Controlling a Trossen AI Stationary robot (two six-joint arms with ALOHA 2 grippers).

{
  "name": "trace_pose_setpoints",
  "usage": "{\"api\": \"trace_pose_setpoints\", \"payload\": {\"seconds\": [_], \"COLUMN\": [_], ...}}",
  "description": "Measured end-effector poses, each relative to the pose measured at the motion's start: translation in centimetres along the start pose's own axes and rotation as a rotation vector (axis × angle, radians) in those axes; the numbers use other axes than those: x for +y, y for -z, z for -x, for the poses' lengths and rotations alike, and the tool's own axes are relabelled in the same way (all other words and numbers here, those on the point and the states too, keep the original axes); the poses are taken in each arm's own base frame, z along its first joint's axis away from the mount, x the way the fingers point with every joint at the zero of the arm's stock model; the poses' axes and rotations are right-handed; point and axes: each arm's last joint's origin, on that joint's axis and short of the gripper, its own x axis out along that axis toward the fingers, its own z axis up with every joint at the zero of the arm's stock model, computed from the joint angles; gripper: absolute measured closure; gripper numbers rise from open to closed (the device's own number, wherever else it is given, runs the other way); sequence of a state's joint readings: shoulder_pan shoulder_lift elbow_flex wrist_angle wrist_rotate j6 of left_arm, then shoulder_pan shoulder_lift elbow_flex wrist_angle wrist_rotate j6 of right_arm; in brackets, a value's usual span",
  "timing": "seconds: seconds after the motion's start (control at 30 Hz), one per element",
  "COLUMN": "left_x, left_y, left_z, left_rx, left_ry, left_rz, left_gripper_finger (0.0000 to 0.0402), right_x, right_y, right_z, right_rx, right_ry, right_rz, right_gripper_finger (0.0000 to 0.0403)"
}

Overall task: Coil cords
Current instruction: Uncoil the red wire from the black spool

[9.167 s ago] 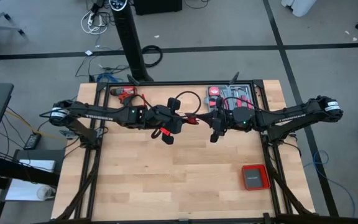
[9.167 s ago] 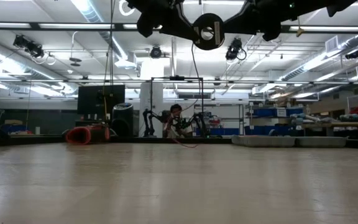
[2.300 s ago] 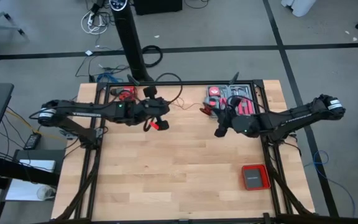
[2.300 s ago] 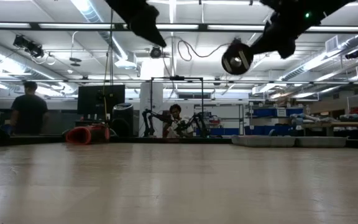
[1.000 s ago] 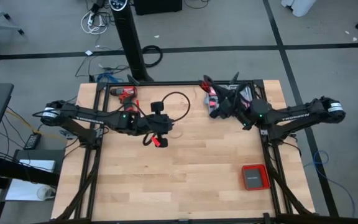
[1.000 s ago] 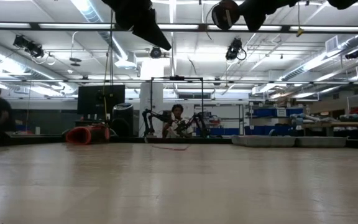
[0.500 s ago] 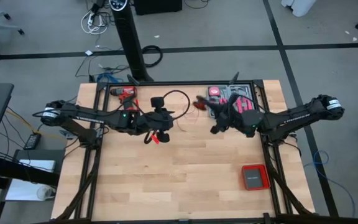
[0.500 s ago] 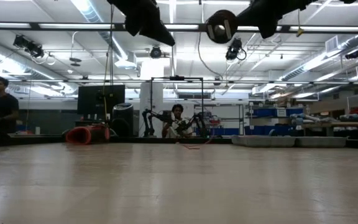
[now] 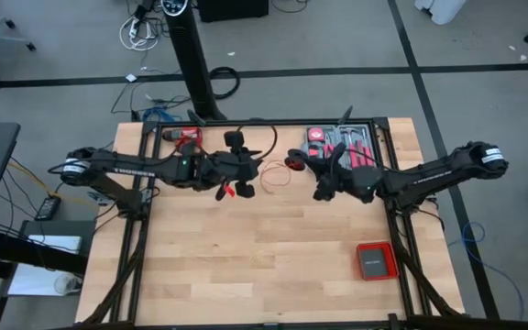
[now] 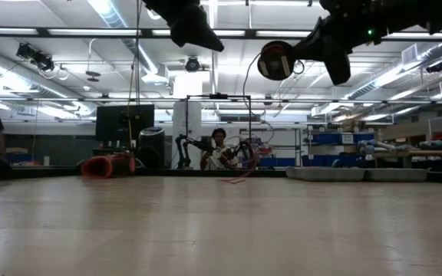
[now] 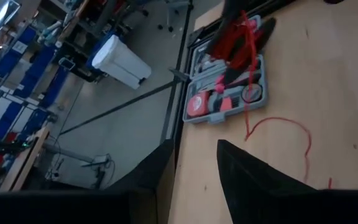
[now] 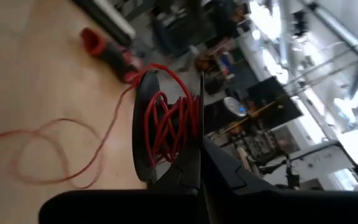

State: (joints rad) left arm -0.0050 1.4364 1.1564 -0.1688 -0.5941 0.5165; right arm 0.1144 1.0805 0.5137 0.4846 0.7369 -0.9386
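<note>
Cord lies looped mid-table, its bundle wound on a black spool, the right gripper fingers clamped on its rim (partly hidden from above). Left gripper hangs parted nearby; near table half bare but for a red tray with a dark box at the right.

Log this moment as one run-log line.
left gripper: open, empty, above table | right gripper: shut on spool | red cord: loose loop on table

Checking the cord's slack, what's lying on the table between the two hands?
A loose loop of red cord on bare wood, between left hand and right hand, clearest in the high view.
</note>
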Motion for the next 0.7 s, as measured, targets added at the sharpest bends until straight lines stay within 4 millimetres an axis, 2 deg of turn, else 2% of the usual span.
{"api": "trace_pose_setpoints", "payload": {"seconds": [0.2,0.37,0.7], "left_x": [0.6,0.7,0.7], "left_y": [0.1,0.1,-0.1], "left_z": [-0.4,-0.5,-0.5], "left_rx": [-0.012,-0.044,-0.066], "left_ry": [-0.007,0.027,0.044], "left_rz": [0.018,-0.004,-0.070], "left_gripper_finger": [0.0276,0.0276,0.0275], "right_x": [-0.1,-0.3,-0.5], "right_y": [1.1,1.8,1.3], "right_z": [-0.3,-0.6,-0.5], "right_rx": [-0.125,-0.137,-0.233], "right_ry": [0.017,0.031,0.007], "right_rz": [-0.101,-0.118,-0.209], "right_gripper_finger": [0.0403,0.0403,0.0403]}}
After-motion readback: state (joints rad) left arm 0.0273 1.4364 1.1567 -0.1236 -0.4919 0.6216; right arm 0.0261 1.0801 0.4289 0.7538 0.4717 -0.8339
